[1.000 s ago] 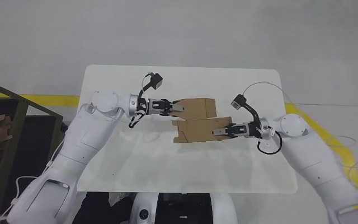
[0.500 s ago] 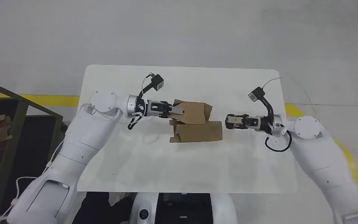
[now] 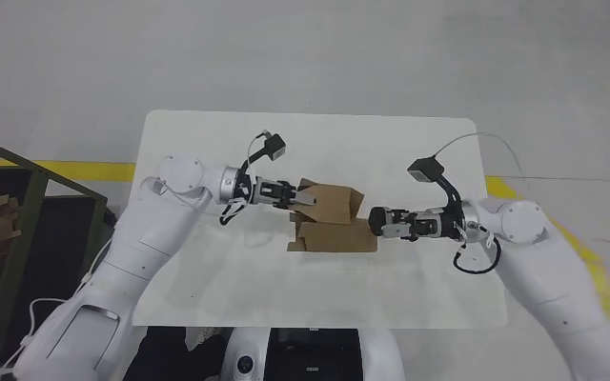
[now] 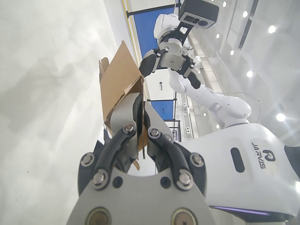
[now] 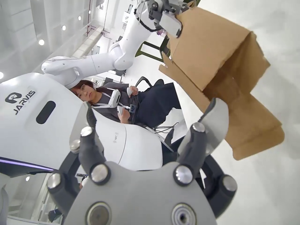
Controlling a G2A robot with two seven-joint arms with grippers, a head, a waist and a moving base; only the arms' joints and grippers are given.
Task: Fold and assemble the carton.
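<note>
A brown cardboard carton [image 3: 330, 217] is held partly folded above the middle of the white table [image 3: 191, 276]. My left gripper [image 3: 303, 198] is shut on the carton's upper panel at its left end, holding that panel raised and tilted. In the left wrist view the fingers [image 4: 138, 105] pinch the cardboard edge of the carton [image 4: 117, 87]. My right gripper [image 3: 376, 222] stands open at the carton's right end. In the right wrist view one fingertip [image 5: 218, 113] lies against the carton [image 5: 211, 54], and the left gripper [image 5: 170, 23] grips its far end.
A dark green rack [image 3: 29, 219] stands off the table's left side. Yellow floor tape [image 3: 86, 170] shows on both sides of the table. Bare tabletop lies in front of the carton and behind it, with the table's front edge [image 3: 315, 326] close to the robot.
The right gripper let go of the carton, drew back to the right, then returned to its right end. The left gripper held the upper panel at about the same height and the carton shifted slightly.
</note>
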